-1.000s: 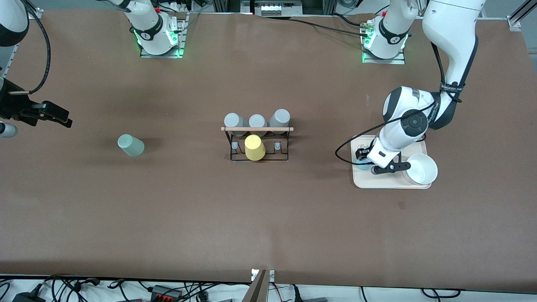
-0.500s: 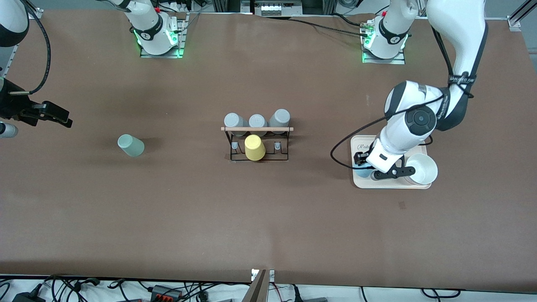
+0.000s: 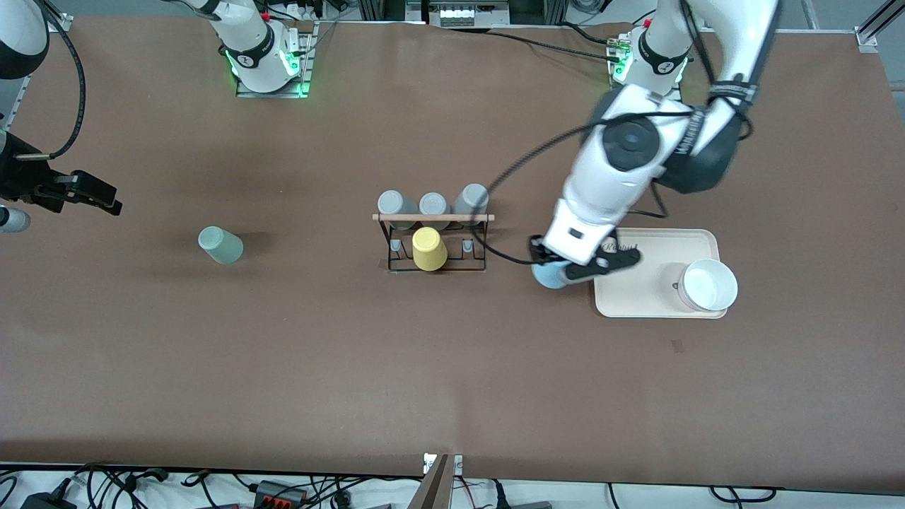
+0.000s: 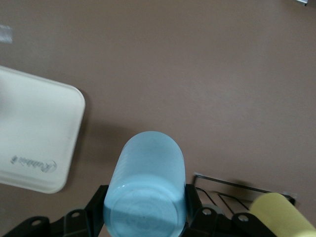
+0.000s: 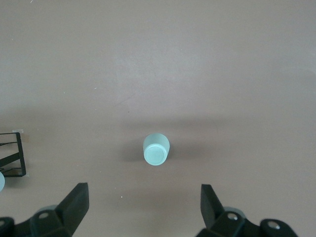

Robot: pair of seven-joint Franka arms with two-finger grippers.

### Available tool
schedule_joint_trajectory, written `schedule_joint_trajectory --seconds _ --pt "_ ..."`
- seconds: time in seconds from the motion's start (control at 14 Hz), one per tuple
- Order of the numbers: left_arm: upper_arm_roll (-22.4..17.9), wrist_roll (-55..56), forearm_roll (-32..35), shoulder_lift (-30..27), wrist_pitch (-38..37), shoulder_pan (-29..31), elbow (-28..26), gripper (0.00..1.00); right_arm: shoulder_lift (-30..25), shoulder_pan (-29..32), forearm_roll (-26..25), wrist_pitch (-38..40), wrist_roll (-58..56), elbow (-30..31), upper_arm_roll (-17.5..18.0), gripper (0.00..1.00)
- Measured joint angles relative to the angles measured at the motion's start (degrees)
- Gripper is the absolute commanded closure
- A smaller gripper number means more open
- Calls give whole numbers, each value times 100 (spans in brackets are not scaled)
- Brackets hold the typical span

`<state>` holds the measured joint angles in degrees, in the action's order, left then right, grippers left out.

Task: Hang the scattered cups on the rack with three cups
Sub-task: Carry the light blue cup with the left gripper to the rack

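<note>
A: The light blue handleless plastic tumbler (image 3: pixel 550 276) — where do you see it?

B: You have it clamped in the left gripper (image 3: pixel 565 271), up in the air over bare table between the small black wire-frame rack with the wooden rod on top (image 3: pixel 433 240) and the cream rectangular tray (image 3: pixel 661 300). In the left wrist view the tumbler (image 4: pixel 146 189) sits squeezed between the two black fingers (image 4: pixel 193 203), its flat closed base facing the camera.

A: And its long axis?

B: It runs along the wrist camera's line of sight, from the base at the gripper away toward the table; you cannot see the mouth.

A: The other arm?

B: Your right gripper (image 5: pixel 143 202) waits at the right arm's end of the table with its fingers spread wide, holding nothing. The pale sage green plastic tumbler (image 3: pixel 220 245) stands mouth-down on the table beneath it, well apart from the rack.

A: What's on the rack?

B: One yellow plastic cup (image 3: pixel 429 249) on the nearer row, three grey cups (image 3: pixel 433 205) on the farther row. A white cup (image 3: pixel 708 285) rests on the tray.
</note>
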<state>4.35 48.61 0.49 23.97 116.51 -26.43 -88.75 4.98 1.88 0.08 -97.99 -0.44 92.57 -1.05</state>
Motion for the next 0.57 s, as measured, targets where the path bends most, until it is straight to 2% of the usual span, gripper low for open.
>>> schedule_joint_trajectory --seconds 0.36,0.57 --pt "3 1039 0 853 -172 -632 967 59 0 0 0 3 0 0 0 0" --pt "2 1363 0 1174 -181 -848 1420 59 1 0 0 3 0 0 0 0"
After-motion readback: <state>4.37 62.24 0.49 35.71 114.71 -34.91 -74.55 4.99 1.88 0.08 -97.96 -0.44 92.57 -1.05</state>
